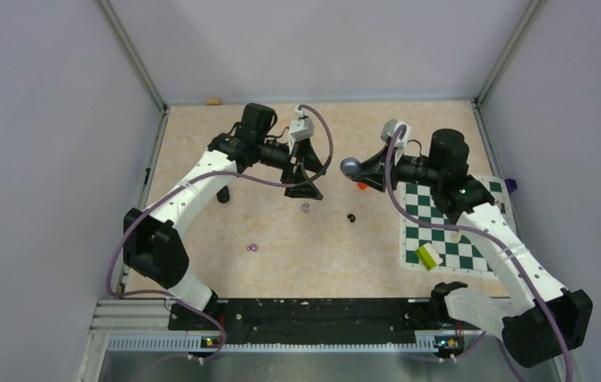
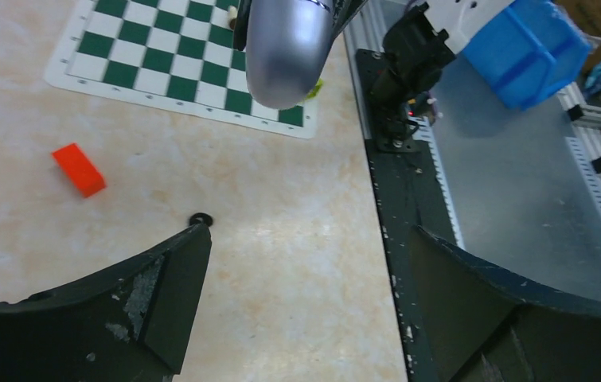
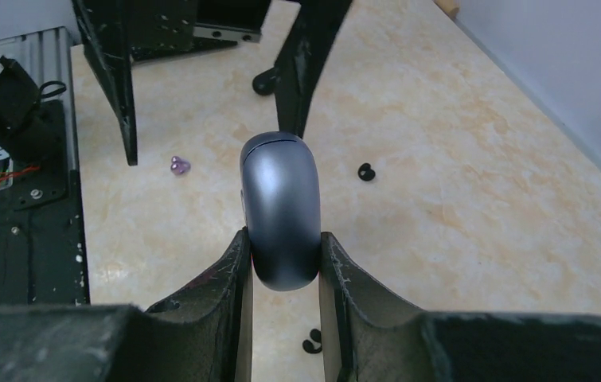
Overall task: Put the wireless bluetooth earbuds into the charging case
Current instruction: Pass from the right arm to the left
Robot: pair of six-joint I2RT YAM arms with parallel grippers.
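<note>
My right gripper point(image 1: 358, 171) is shut on the grey oval charging case point(image 1: 350, 167) and holds it above the table; in the right wrist view the case point(image 3: 279, 208) sticks out from between the fingers point(image 3: 229, 270), with a thin seam at its far end. My left gripper point(image 1: 305, 181) is open and empty, just left of the case. One black earbud point(image 1: 352, 217) lies near the case, and it shows by my left fingertip point(image 2: 200, 218). Two lilac earbuds point(image 1: 306, 208) point(image 1: 252, 247) lie on the table. The right wrist view shows two black earbuds point(image 3: 367, 171) point(image 3: 311, 342) and one lilac earbud point(image 3: 179, 165).
A small red block point(image 1: 361, 186) lies under the case. A green-and-white chessboard mat point(image 1: 448, 227) with a yellow block point(image 1: 428, 255) is at the right. A black round object point(image 1: 223, 195) sits beside the left arm. A blue bin point(image 2: 532, 44) stands past the table's near edge.
</note>
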